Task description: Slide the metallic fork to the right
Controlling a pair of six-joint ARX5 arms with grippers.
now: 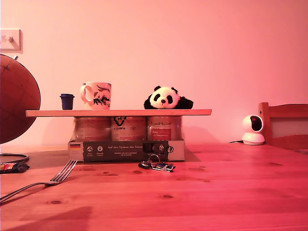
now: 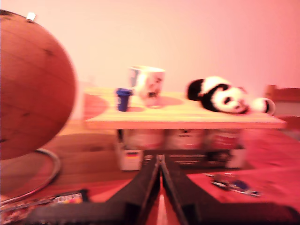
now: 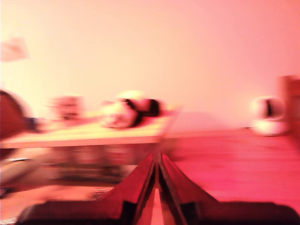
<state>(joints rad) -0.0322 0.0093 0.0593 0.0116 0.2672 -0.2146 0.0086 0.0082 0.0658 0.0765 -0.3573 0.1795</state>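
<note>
A warm pink room with a big wooden table.

I see a plain wall [image 1: 192,43] behind everything, and it glows pink and orange in the light. A white switch plate [image 1: 10,40] sits on the wall at the exterior view's top left. The wooden table [image 1: 216,192] has dark knots in it. A flat wooden board [image 1: 118,112] makes a little shelf on top of some jars. A wooden chair [image 1: 284,125] stands at the exterior view's right. A round brown globe [image 1: 17,98] is at the exterior view's left.
</note>
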